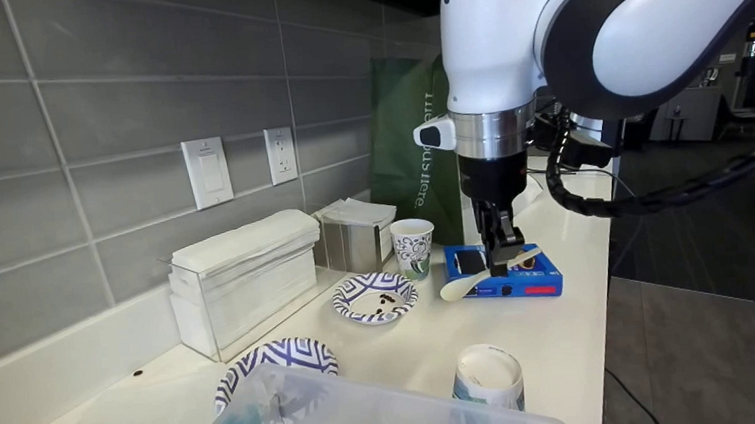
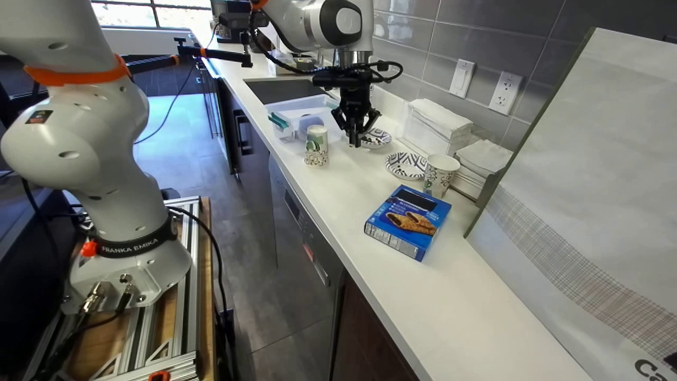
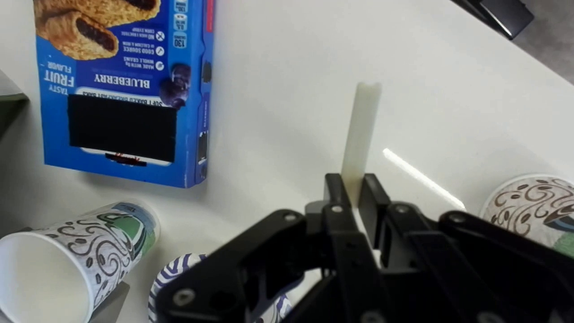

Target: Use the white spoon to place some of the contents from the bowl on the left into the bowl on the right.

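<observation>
My gripper point(image 1: 499, 267) is shut on the handle of the white spoon point(image 1: 459, 289), holding it above the counter. The spoon's bowl end points towards the paper bowls. In the wrist view, the handle point(image 3: 362, 125) sticks out between the fingertips point(image 3: 355, 184); the scoop end is hidden behind the gripper. Two blue-and-white patterned paper bowls stand on the counter. The bowl beside the upright cup point(image 1: 344, 301) holds a few dark beans and shows in an exterior view point(image 2: 406, 159). The second bowl point(image 1: 301, 351) is partly behind a plastic bin, its contents unclear.
A blue box point(image 2: 407, 219) lies near an upright paper cup point(image 2: 440, 177). An upside-down cup point(image 2: 316, 145) stands near the counter's front edge. Napkin holders point(image 1: 249, 296) and a tall paper bag point(image 1: 406, 149) line the wall. A clear bin point(image 1: 393, 413) stands beyond. Loose beans point(image 1: 137, 373) lie about.
</observation>
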### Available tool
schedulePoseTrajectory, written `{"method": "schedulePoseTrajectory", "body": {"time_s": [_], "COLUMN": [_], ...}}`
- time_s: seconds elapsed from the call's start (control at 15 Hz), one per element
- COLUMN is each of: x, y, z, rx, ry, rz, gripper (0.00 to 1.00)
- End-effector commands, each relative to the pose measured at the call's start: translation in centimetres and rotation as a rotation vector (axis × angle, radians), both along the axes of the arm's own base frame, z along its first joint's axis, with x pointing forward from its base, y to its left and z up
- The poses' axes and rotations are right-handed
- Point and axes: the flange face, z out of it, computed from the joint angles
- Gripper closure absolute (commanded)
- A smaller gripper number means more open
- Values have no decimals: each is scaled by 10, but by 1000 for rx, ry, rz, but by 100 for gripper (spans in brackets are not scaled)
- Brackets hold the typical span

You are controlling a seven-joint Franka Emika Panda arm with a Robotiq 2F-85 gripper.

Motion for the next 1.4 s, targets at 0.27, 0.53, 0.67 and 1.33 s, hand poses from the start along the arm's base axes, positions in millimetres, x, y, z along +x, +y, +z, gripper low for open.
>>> {"method": "schedulePoseTrajectory", "body": {"time_s": [0.27,0.53,0.67,1.33], "x": [23,61,80,137], "y": [10,44,62,145], "z": [1,7,6,-32], "rx": [-47,-74,-90,-226], "ry": [42,82,97,91], "rz": [105,307,397,799], "gripper": [97,97,97,97]}}
